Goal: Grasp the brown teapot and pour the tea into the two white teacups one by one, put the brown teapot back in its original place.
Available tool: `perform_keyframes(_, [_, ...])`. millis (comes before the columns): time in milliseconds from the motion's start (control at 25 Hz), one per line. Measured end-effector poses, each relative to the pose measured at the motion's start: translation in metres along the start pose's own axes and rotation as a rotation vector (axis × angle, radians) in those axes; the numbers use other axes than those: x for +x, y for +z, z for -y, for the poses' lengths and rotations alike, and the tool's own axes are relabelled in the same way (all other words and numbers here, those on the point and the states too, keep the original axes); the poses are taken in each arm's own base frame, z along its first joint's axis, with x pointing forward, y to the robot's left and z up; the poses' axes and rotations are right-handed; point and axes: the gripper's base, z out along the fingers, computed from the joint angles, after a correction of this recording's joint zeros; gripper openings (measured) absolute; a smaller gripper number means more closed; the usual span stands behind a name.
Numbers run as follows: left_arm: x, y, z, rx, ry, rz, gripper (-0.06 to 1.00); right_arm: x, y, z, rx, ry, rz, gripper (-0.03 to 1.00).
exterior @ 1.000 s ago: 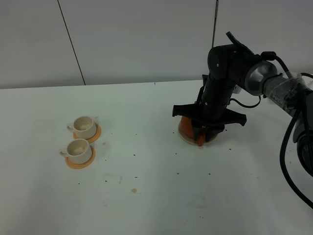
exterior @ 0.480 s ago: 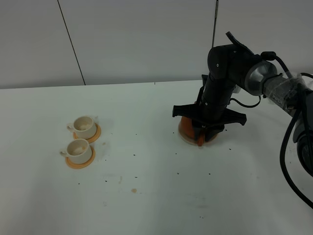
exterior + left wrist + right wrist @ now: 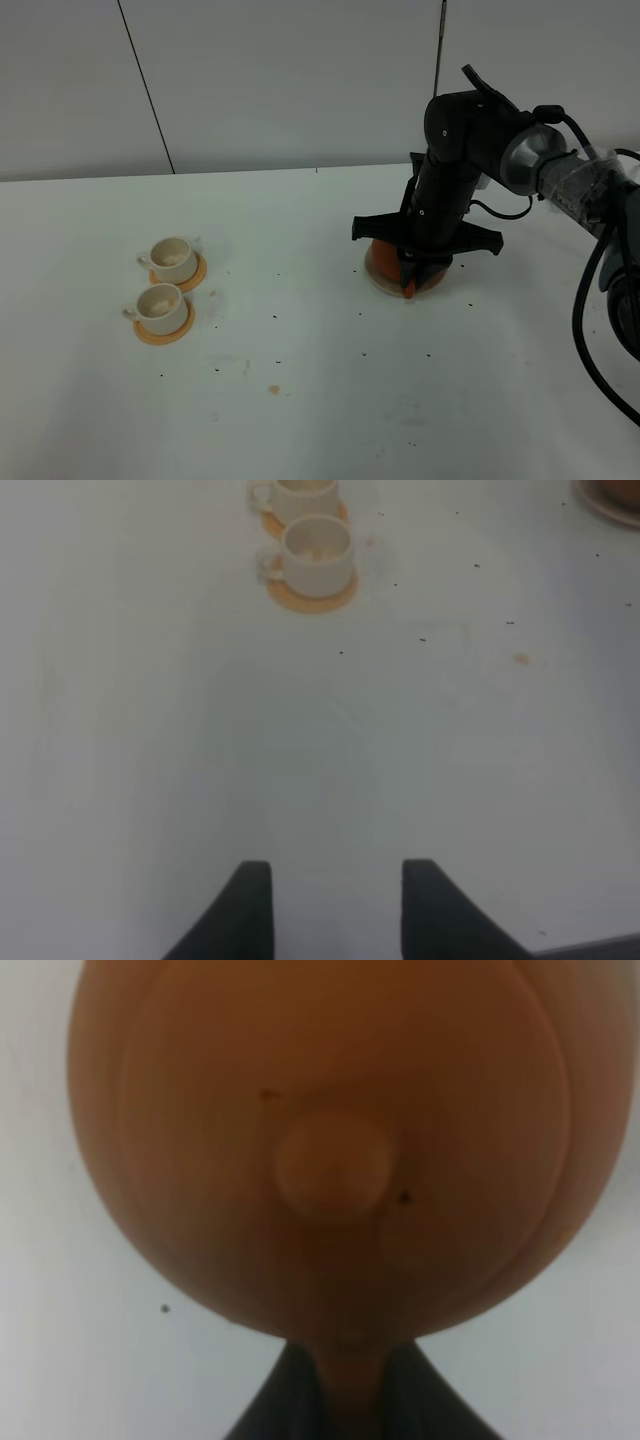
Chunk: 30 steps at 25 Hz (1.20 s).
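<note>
Right wrist view: brown teapot (image 3: 320, 1110) fills the frame, lid (image 3: 330, 1165) seated. Right claw (image 3: 350, 1415) has its two dark fingers tight on either side of the loop handle (image 3: 350, 1380); this reads as a grip on the handle, pot not yet lifted. Exterior high: pot sits on the beige coaster (image 3: 377, 284) at about 3 o'clock on the worktop (image 3: 300, 400), arm directly above it. Two white teacups (image 3: 172, 260) stand well apart from it, at roughly 9 o'clock from the pot, each on an orange saucer (image 3: 165, 333), one cup at 12 o'clock of the other and just beside it. Left claw (image 3: 335, 910) open, empty, over bare worktop. Step in hand, my judgement: the grasp, first of the sequence; no pouring done. Next move calls for a level lift clear of the coaster, a carry toward 9 o'clock, and the spout over the first cup before tilting. Contents: pot's fill hidden under the lid; cup interiors look pale with faint tan specks, no liquid level that I can tell.
</note>
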Motion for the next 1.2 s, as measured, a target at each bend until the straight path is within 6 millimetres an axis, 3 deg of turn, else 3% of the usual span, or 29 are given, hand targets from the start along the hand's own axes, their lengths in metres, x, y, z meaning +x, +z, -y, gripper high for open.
perform_keyframes(880, [0.000, 0.000, 0.000, 0.000, 0.000, 0.000, 0.37, 0.000, -0.001, -0.001, -0.007, -0.118, -0.004, 0.09])
perform_keyframes(1200, [0.000, 0.000, 0.000, 0.000, 0.000, 0.000, 0.37, 0.000, -0.012, -0.004, -0.022, -0.139, 0.019, 0.09])
